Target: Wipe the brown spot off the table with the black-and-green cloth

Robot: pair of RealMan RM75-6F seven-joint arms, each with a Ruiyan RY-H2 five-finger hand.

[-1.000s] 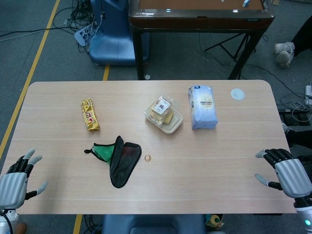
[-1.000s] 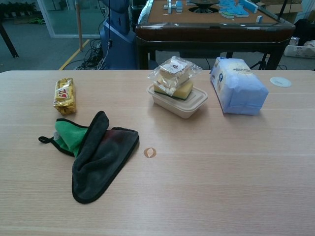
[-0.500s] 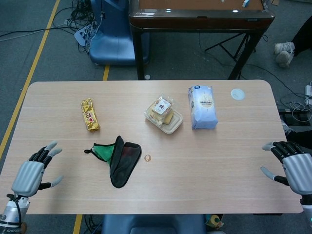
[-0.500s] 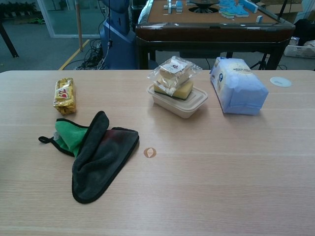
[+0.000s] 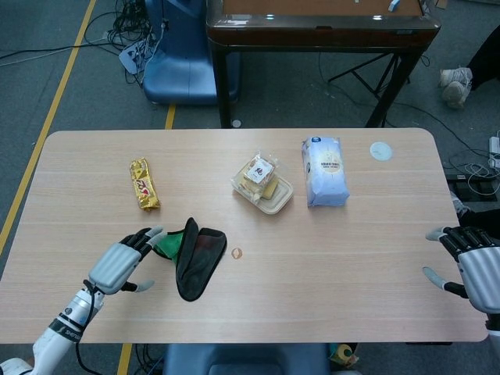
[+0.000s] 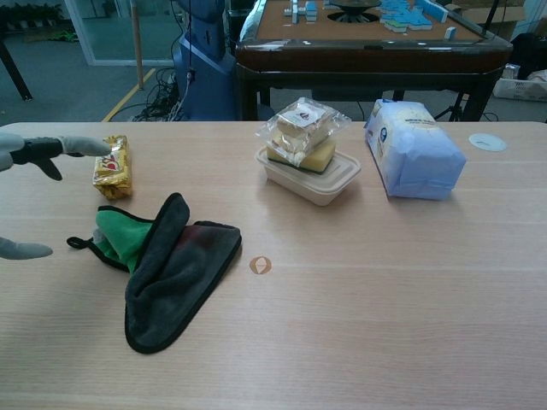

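Cloth position: the black-and-green cloth (image 5: 191, 254) is lying crumpled on the bench (image 5: 351, 258), toward my near-left side, with its green part showing at the left end and the black fold trailing toward the near edge.

Long axis: the black fold is running diagonally, from its upper end down toward me (the green flap is sticking out sideways to the left).

Brown spot: the brown spot (image 5: 237, 253) is sitting just beside the cloth's right edge, apart from it, not covered.

Nearer hand: I am judging the left hand (image 5: 119, 264) the one to use; it is hovering just left of the cloth, fingertips pointing toward the green end. The right hand (image 5: 478, 269) is sitting well apart at the far right edge.

Left fingers: the fingers (image 6: 64, 146) are spread apart, holding nothing; I cannot tell whether a fingertip is brushing the green edge.

Right fingers: spread apart too, holding nothing.

Coming move: I am expecting a short reach rightward onto the cloth, then a sweep onward to the spot.
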